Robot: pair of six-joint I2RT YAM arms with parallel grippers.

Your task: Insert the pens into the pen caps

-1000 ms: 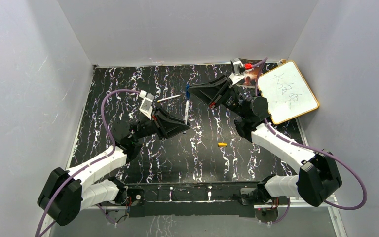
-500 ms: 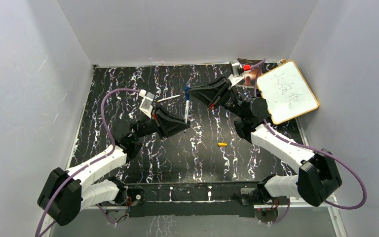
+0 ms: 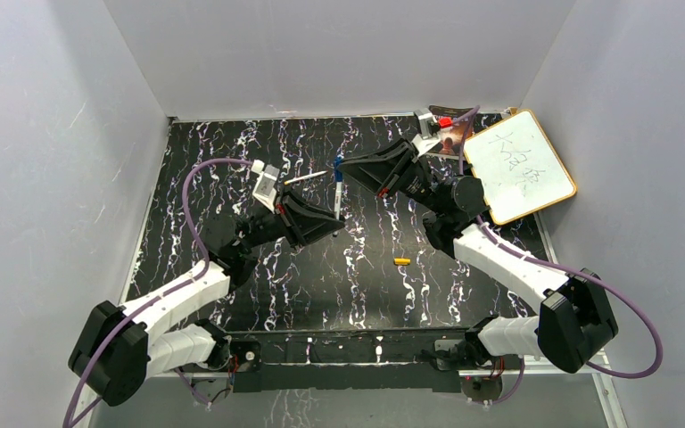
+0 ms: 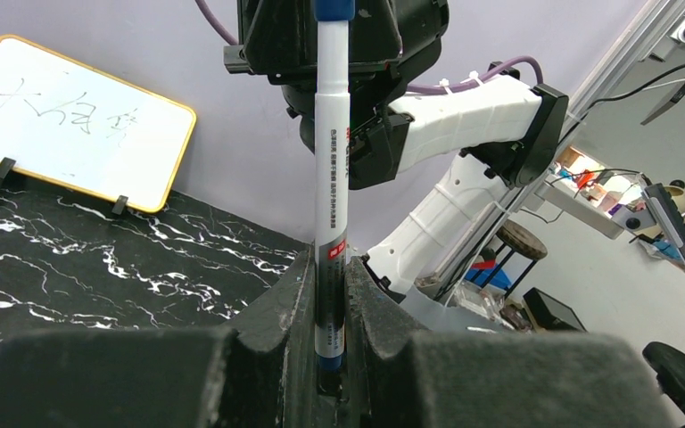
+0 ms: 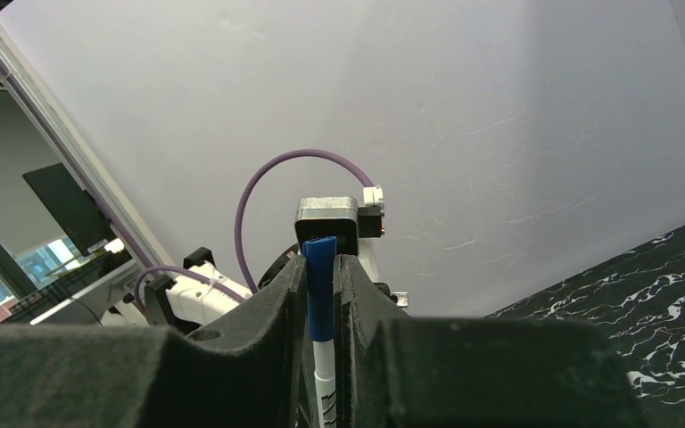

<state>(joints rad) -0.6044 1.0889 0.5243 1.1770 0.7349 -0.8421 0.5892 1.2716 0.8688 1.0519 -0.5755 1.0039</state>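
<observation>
Plain grey walls boxed in a black marble-patterned table (image 3: 232, 152), with a small whiteboard (image 3: 519, 166) propped at the far right corner. All the action sat mid-air over the middle of it. The left gripper (image 4: 331, 263) was pinching the lower end of a white pen (image 4: 331, 160), which stood nearly upright between its pads. Up top, the right gripper (image 5: 321, 267) was clamped on the blue cap (image 5: 320, 303), with the white barrel running out of the cap's mouth. So that cap had its pen in it, though whether it had seated fully I couldn't tell. I'd call the pen light and stiff, with a smooth plastic barrel likely to slide or pivot in a two-finger pinch. Holding it low at the tail and pushing straight along its length looked sensible, since any sideways push might cock the little cap. Down on the marble, an orange-yellow cap (image 3: 401, 261) lay on its side well apart from both arms, too small to see inside. A second white pen (image 3: 306, 177) rested near the left wrist. I couldn't spot a green cap anywhere.
</observation>
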